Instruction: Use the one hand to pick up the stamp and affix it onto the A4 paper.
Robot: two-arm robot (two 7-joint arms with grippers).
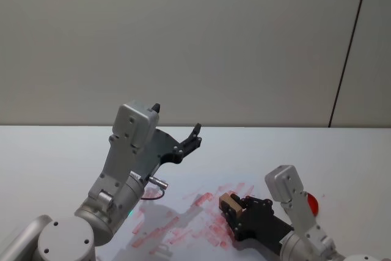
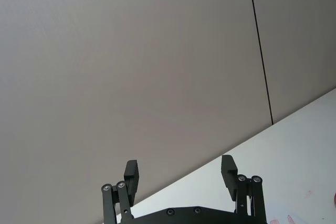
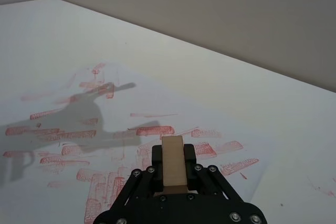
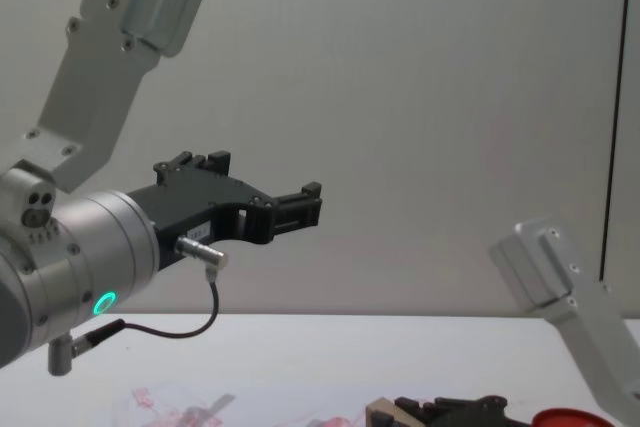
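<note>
White tabletop [image 1: 49,151], grey wall [image 1: 183,41] behind. Pick-up looks done: hand [image 3: 173,157] clamps the stamp [image 3: 173,163] low over the paper [image 3: 173,98], contact unclear, so pressing down is probably left. Left gripper [image 1: 194,136] hangs idle, high above the paper's left part, fingers spread.

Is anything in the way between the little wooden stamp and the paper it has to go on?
No, nothing visible is. The right tool is shut on the stamp right over the A4 paper, with just red prints beneath. The left tool is open, up in the air to the side.
</note>
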